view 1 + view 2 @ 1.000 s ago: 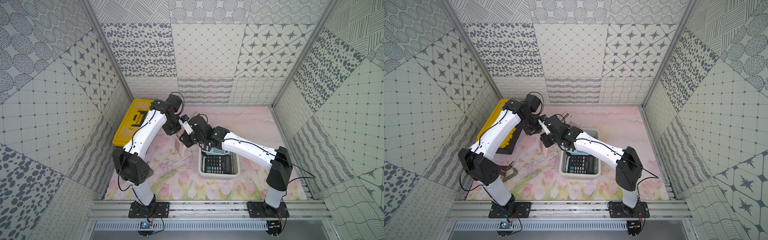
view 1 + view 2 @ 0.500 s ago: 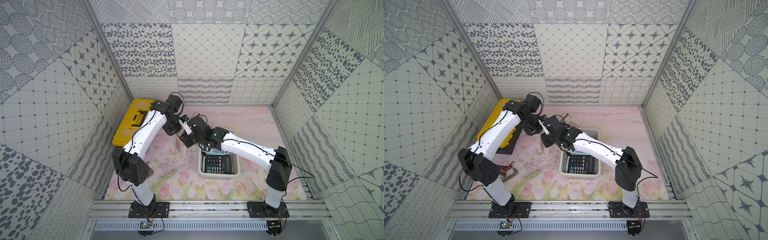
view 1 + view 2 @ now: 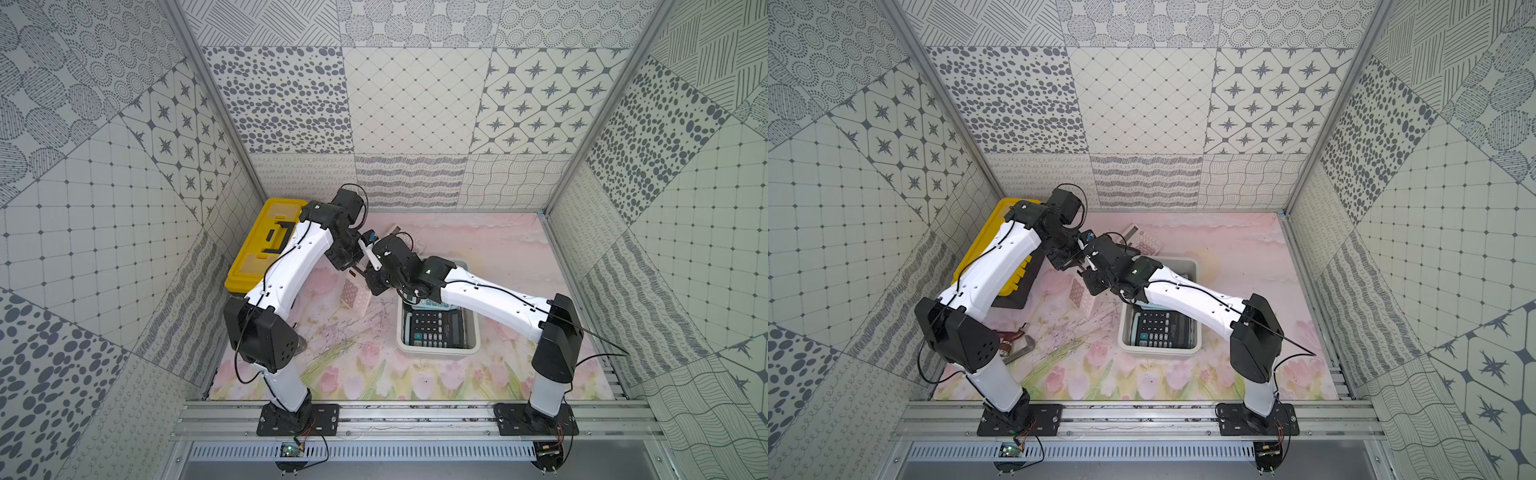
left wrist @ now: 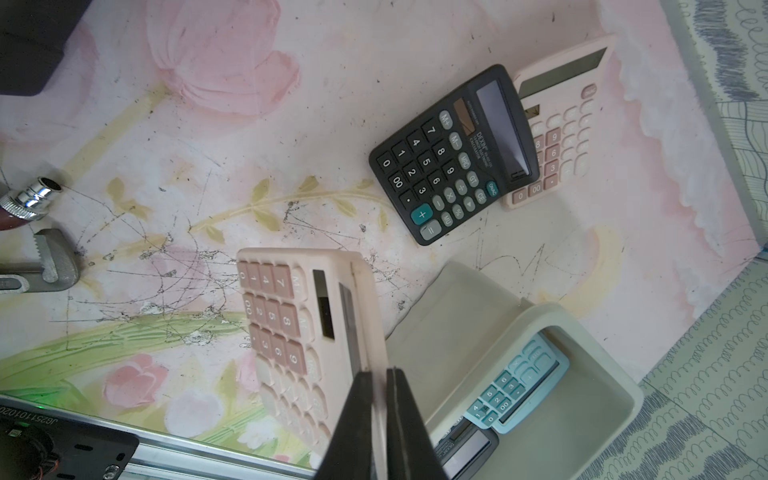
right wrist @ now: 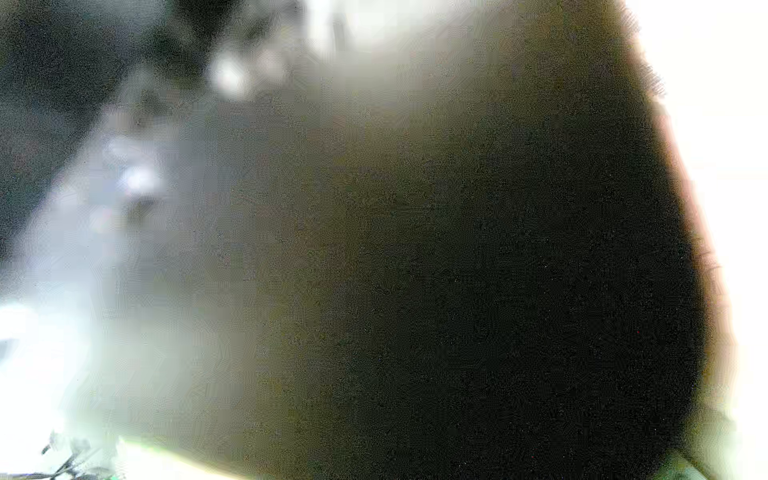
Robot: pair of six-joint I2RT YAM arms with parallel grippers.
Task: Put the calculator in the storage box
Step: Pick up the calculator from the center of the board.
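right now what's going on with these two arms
The left arm's fingers pinch a pale pink plastic calculator by its edge, held tilted beside the white rectangular plastic storage box, not yet in it. The box already holds a black calculator and a light blue calculator. The right arm's fingers are shut; whether they hold anything cannot be told.

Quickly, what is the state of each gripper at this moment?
Left gripper: jaws shut on the pink calculator.
Right gripper: jaws shut; whether they hold anything cannot be told.
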